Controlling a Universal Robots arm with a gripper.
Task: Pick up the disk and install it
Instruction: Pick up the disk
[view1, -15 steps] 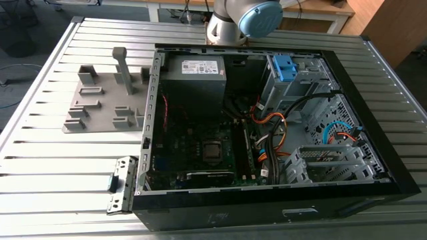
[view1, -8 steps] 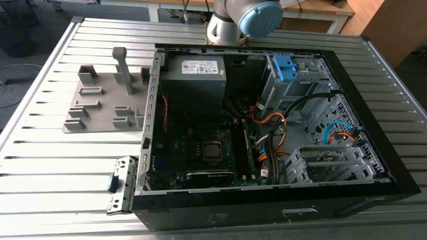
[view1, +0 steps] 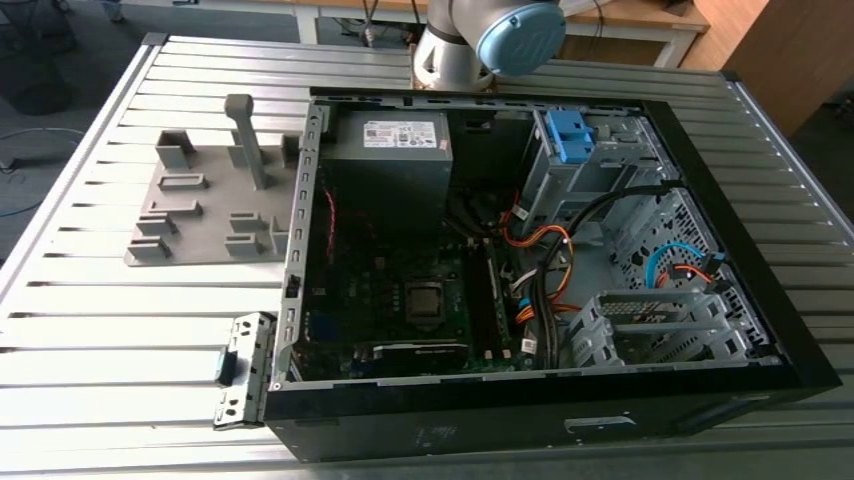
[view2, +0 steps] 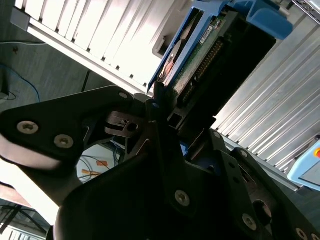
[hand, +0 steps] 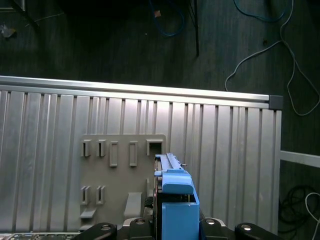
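Second wrist view: clamping the disk (view2: 200, 55) by one end in the hand (view2: 167, 107), jaws drawn narrow onto its blue frame.

Holding it aloft, well apart from the tabletop (view1: 80, 340) and above the grey fixture (hand: 120, 165) lying near the tabletop's edge in the first wrist view. Probably risking a pivot or slip, gripping so little of a flat drive by its end. Risking a jam too, if meeting a bay tilted. Crowding the way inside the open computer case (view1: 467, 420) in the exterior view: orange and black cables (view1: 547, 255) trailing beside the drive cage (view1: 594, 175), a blue bracket (view1: 567, 135) sitting in that cage at the case corner nearest the arm (view1: 487, 40), and the grey power-supply box (view1: 390, 150) standing near it.
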